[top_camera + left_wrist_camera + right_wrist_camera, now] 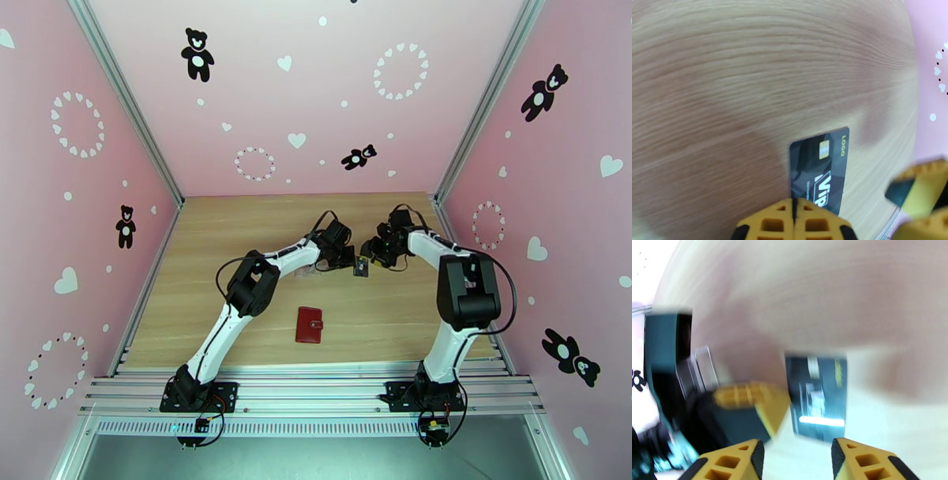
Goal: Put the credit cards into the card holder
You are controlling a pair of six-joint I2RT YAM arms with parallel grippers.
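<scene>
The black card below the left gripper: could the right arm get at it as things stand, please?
Probably yes: the right gripper is open facing the black card, which lies below the left gripper.

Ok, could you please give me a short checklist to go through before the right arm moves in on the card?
1. Left gripper shut on the dark rectangular plastic VIP card: not ok, it is shut empty above the card.
2. Right gripper open, card just ahead of its fingers: ok.
3. Card clear of the light wooden table: cannot tell.
4. Small dark-red leather card holder open to take a card: not ok, it lies closed on the table near the arm bases.
5. Right wrist picture sharp enough to aim by: not ok, it is blurred.
</scene>
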